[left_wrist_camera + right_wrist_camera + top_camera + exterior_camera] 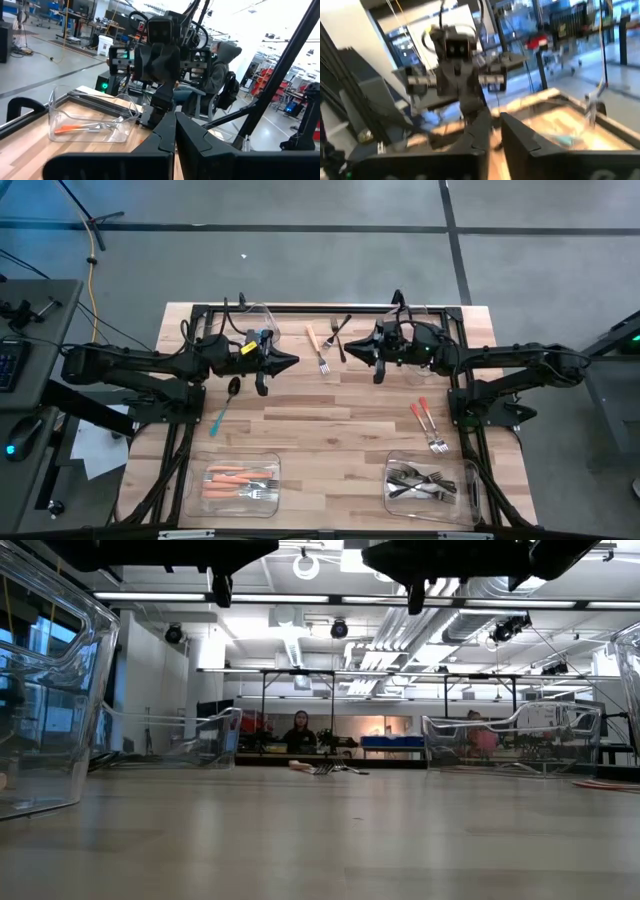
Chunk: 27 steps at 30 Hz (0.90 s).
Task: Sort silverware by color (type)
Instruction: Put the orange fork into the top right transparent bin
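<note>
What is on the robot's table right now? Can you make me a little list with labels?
Left bin: clear plastic bin holding orange-handled silverware
Right bin: clear plastic bin holding dark metal silverware
Loose, left: teal-handled spoon
Loose, right: two red-orange-handled forks
Loose, far middle: pale-handled fork, dark forks
Left gripper: raised, empty, jaws shut
Right gripper: raised, empty, jaws slightly apart

We record four camera positions. The high view looks straight down, from well above, on the whole table (330, 405) and both arms. The low view sits at tabletop level, facing level across the boards into the room. Each wrist view looks forward past its own fingers at the opposite arm, close by. The clear bin (90, 122) in the left wrist view also shows in the high view.
</note>
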### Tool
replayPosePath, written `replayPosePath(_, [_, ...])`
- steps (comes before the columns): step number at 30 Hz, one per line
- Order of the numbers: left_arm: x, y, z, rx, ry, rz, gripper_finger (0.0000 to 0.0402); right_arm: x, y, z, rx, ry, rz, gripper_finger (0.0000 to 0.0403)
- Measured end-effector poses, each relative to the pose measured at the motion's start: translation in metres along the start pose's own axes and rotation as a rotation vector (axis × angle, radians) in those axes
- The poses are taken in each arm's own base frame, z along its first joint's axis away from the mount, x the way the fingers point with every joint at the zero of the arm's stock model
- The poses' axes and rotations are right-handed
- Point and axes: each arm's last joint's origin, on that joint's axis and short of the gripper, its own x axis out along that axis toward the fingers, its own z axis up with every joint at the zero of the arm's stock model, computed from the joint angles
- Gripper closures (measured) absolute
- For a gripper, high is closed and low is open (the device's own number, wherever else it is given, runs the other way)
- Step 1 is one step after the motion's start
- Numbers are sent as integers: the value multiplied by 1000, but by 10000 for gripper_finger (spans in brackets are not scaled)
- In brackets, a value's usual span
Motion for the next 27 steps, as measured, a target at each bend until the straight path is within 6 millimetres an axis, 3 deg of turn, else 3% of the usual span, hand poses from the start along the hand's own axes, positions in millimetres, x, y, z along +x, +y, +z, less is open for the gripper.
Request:
replayPosePath(7, [0, 0, 0, -7, 1, -3, 401, -1, -3, -14, 43, 148, -4, 257])
replayPosePath(13, [0, 0, 0, -25, 1, -4, 401, -1, -3, -16, 53, 170, -12, 166])
replayPosePath(20, [0, 0, 0, -27, 1, -3, 401, -2, -3, -18, 90, 240, 3, 147])
replayPosePath(23, [0, 0, 0, -33, 2, -3, 401, -2, 1, -8, 145, 389, -39, 147])
replayPosePath(27, [0, 0, 0, -34, 3, -3, 401, -10, 8, 2, 237, 721, -161, 147])
